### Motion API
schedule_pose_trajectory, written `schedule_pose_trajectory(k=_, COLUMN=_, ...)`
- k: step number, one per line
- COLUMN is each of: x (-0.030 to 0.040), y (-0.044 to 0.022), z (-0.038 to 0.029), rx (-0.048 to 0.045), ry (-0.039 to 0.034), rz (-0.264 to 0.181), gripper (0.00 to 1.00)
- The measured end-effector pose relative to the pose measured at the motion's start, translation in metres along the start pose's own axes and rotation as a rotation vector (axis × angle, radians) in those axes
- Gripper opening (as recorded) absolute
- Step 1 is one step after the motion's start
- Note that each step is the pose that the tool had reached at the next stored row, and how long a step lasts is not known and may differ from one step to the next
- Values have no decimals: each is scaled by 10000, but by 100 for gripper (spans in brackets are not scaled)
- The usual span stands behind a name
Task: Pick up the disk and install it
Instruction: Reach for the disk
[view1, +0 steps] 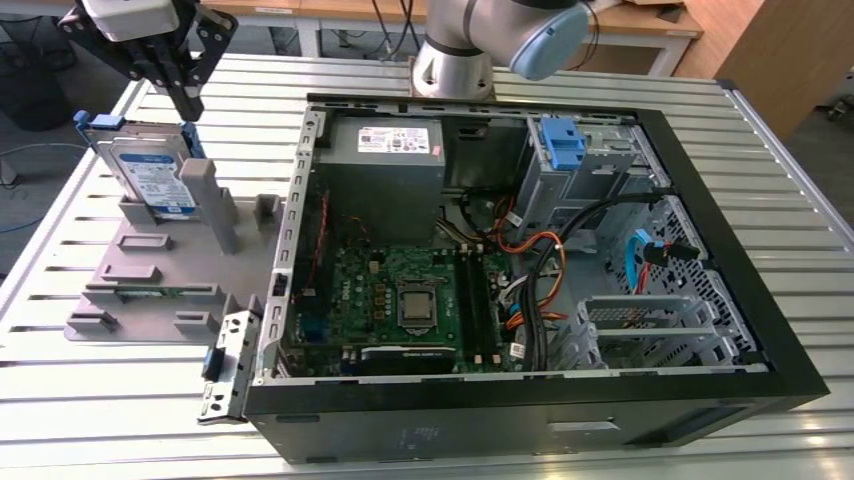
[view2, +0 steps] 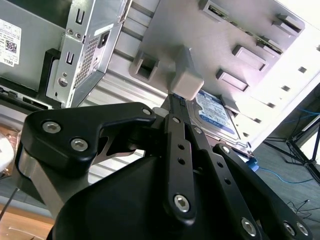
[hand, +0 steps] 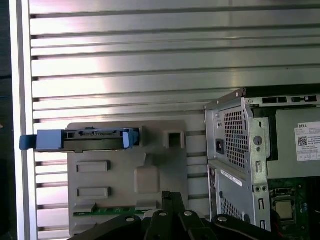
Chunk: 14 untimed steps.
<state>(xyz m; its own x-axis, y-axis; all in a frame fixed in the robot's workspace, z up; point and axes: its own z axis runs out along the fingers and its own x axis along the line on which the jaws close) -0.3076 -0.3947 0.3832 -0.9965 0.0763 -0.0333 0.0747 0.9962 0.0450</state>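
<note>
Gripper (view1: 188, 106), closed and empty, is hovering over the upright disk (view1: 150, 176); opening wide and centring on its edge seems advisable.

Robotics lab or test workshop: a robot arm (view1: 451, 65) stands at the far edge of a slatted aluminium table (view1: 107, 410). An opened PC case (view1: 534, 425) lies on the table with its motherboard (view1: 360, 290) exposed, beside a grey fixture (view1: 147, 265) holding a disk (view1: 150, 180) on edge. A wooden desk (view1: 641, 22) stands behind the table in the exterior view, and the second wrist view shows loose cable (view2: 281, 173) and tripod legs (view2: 305, 145) on a dark floor.
</note>
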Motion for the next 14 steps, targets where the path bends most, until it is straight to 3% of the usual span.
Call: schedule_pose_trajectory(k=14, x=51, y=-4, z=2, rx=0, ry=0, rz=0, gripper=11)
